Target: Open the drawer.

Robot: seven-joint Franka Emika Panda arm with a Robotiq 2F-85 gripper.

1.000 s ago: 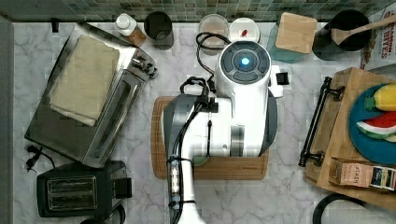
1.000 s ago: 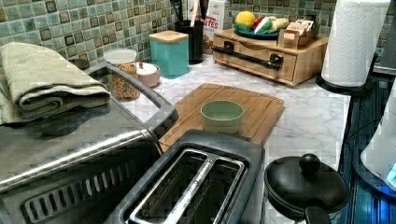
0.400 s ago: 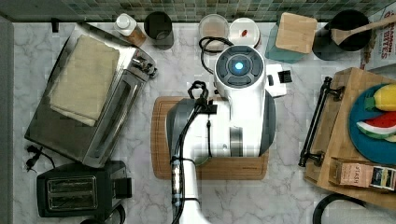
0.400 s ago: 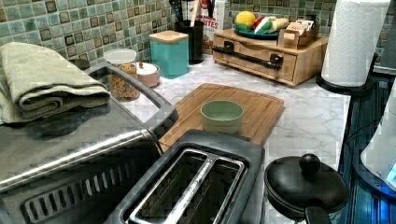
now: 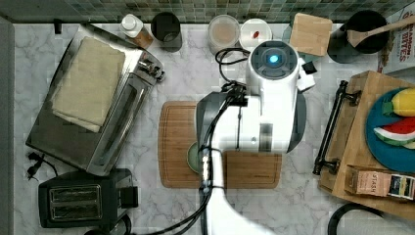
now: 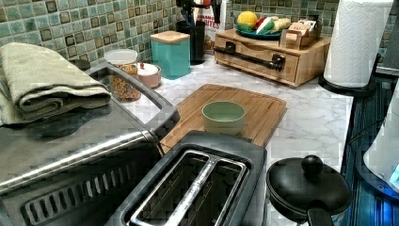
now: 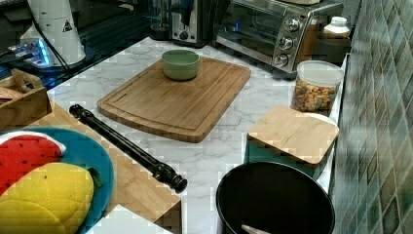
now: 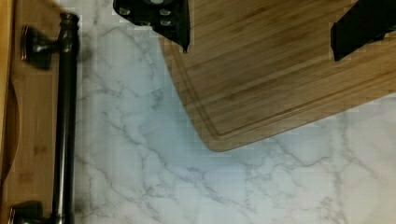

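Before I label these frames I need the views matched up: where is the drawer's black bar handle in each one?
Top view: handle at right, running top to bottom.
Left view: handle upper middle, across the drawer front.
Right view: handle runs diagonally at lower left.
Wrist view: handle along one edge.
Shared landmark: the cutting board beside it.

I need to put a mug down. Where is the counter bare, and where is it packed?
Bare marble lies between the cutting board and the drawer with its black handle. The board is bare beyond the green bowl. The tiled wall side is packed: cereal jar, teal canister, black pot.
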